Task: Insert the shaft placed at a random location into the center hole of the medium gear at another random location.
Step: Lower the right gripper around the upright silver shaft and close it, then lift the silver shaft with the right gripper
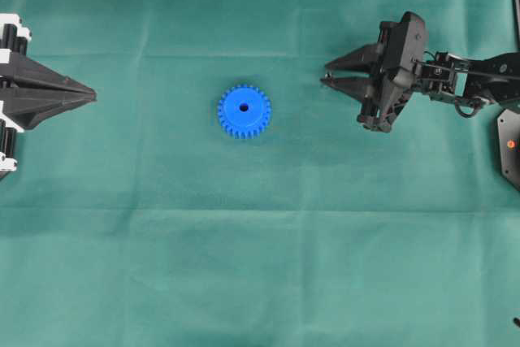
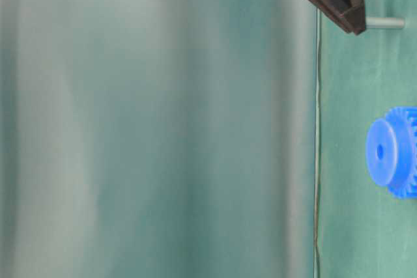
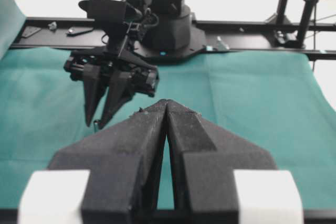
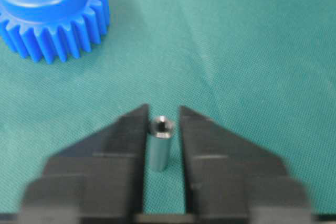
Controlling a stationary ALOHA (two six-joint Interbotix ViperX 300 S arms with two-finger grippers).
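Right jaws around the pin, gear lying apart on the green counter

The right gripper (image 4: 161, 129) has its jaws narrowed on either side of the upright pin (image 4: 159, 145), gaps too thin to tell a grip. The blue gear (image 4: 50, 11), hole (image 1: 244, 106) facing up, lies well beyond those jaws. The left gripper (image 3: 167, 109) has its jaws closed on nothing, far from both.

from straight overhead we look down on the whole worktop (image 1: 260, 282), while the table-level view, turned sideways, sits low and close. our wrist cameras look out along each gripper, and three views share the medium gear (image 1: 244, 110).
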